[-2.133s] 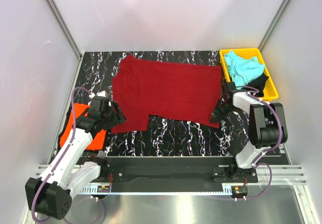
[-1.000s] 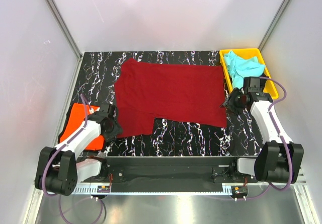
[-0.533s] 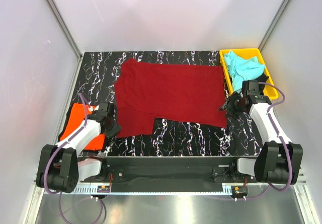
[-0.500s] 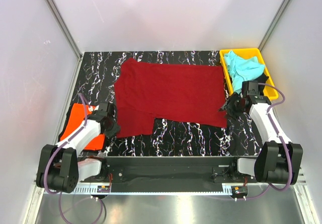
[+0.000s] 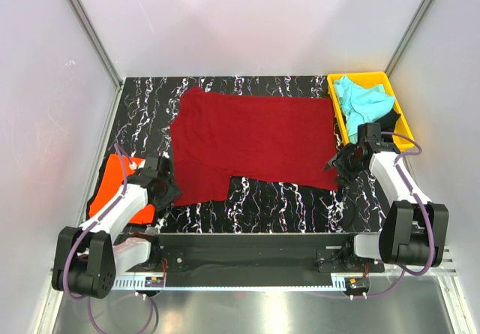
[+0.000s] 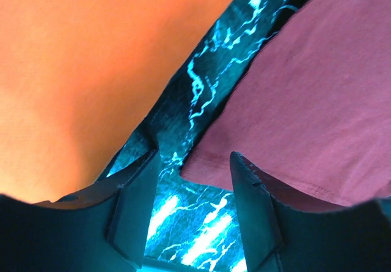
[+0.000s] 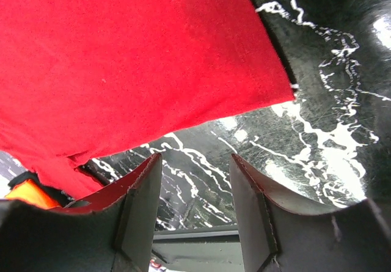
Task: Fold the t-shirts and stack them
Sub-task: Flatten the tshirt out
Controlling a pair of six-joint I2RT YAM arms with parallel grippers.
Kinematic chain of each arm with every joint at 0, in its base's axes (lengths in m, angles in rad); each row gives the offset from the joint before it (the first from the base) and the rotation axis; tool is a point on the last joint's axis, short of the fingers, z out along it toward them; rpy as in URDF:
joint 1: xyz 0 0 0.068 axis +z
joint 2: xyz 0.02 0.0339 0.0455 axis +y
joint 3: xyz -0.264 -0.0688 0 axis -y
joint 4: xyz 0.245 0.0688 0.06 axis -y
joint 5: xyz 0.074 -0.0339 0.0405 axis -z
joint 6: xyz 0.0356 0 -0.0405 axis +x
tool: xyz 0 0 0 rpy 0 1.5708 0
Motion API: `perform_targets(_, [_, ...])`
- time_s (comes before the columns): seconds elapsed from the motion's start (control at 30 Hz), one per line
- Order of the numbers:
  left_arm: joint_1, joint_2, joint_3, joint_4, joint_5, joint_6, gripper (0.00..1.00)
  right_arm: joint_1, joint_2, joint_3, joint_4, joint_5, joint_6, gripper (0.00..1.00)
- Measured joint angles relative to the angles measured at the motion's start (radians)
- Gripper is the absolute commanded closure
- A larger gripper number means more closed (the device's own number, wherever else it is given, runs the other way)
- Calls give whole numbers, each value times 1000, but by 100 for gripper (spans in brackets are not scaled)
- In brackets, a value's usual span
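The dark red t-shirt (image 5: 251, 142) lies spread flat on the black marbled table. My left gripper (image 5: 166, 191) sits low at the shirt's near left corner, next to the orange t-shirt (image 5: 112, 188). In the left wrist view its jaws (image 6: 192, 186) stand open over bare table, with the red hem (image 6: 317, 101) just ahead and orange cloth (image 6: 79, 70) to the left. My right gripper (image 5: 337, 163) is at the shirt's near right corner. It is open (image 7: 195, 186) with nothing between the fingers, and the red cloth (image 7: 134, 58) lies beyond them.
A yellow tray (image 5: 406, 133) at the back right holds a turquoise t-shirt (image 5: 360, 100) and a black one (image 5: 390, 118). White walls with metal posts close in the table. The arms' base rail (image 5: 247, 248) runs along the near edge.
My right gripper has slid a little nearer and leftward along the red shirt's right corner. The left gripper has barely shifted. The shirt lies as before.
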Motion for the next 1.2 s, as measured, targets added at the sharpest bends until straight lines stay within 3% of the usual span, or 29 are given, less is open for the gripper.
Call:
perform_targets(0.6, [3, 74, 39, -31, 49, -41, 68, 0, 3, 0, -2, 21, 23, 44])
perform_targets(0.77, [3, 71, 37, -19, 71, -12, 98, 0, 11, -15, 6, 67, 70, 42])
perform_targets(0.8, [3, 71, 37, -13, 79, 0, 100, 0, 11, -26, 10, 76, 90, 41])
perform_targets(1.03, [3, 64, 83, -3, 122, 95, 100, -3, 39, -71, 14, 122, 195, 39])
perform_targets(1.2, [3, -7, 139, 7, 124, 164, 100, -5, 54, -80, 17, 146, 245, 46])
